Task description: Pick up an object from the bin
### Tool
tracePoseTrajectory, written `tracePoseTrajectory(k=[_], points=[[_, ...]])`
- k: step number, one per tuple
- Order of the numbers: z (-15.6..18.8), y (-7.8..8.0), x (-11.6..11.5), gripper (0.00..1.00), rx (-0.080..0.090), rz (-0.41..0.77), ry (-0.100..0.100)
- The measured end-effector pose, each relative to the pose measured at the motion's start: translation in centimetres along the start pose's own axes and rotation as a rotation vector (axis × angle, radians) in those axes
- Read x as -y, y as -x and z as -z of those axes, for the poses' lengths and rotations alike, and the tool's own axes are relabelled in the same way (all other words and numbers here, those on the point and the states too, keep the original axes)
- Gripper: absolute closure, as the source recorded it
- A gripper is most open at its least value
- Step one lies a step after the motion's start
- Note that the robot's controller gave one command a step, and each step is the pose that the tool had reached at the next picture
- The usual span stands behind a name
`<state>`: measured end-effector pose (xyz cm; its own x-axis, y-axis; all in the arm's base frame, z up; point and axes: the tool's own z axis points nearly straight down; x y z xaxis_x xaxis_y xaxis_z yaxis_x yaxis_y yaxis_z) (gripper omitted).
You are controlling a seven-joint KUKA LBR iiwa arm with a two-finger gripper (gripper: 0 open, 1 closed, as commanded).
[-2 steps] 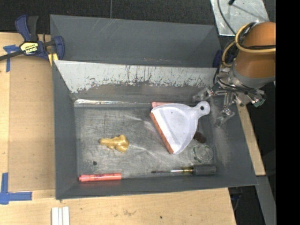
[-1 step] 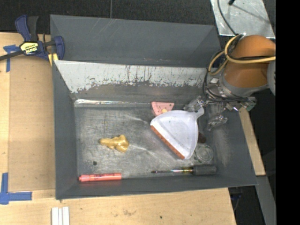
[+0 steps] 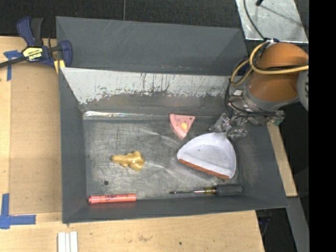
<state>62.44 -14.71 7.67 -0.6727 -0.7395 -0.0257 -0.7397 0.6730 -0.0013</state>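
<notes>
So, progress check: nothing's been picked yet as far as I can see. The gripper (image 3: 231,125) is down inside the grey bin (image 3: 157,49) at the right side, sitting at the far tip of a white fan-shaped piece (image 3: 209,154) with an orange-red curved edge. That piece lies flat on the bin floor, right of centre. Honestly I can't tell whether the claw is clenched or released, and I can't tell if it's touching the piece or just above it.

Everything else is lying loose: a pink wedge (image 3: 181,125) just to the left of the gripper, a small gold figure (image 3: 129,160) well off to the left, a red marker (image 3: 112,198) along the near wall, and a black-handled screwdriver (image 3: 209,191) just near of the white piece.

So I'd say the approach is done, and the grab and lift are left.
</notes>
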Motion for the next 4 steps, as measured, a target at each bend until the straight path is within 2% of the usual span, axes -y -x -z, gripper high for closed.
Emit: tracePoseTrajectory(k=[2, 3, 4], points=[[0.3, 0.0, -0.1, 1.0, -0.002, 0.001, 0.001], [1.5, -0.3, -0.2, 1.0, -0.018, 0.003, 0.007], [3.6, -0.4, -0.1, 1.0, -0.023, 0.001, 0.005]])
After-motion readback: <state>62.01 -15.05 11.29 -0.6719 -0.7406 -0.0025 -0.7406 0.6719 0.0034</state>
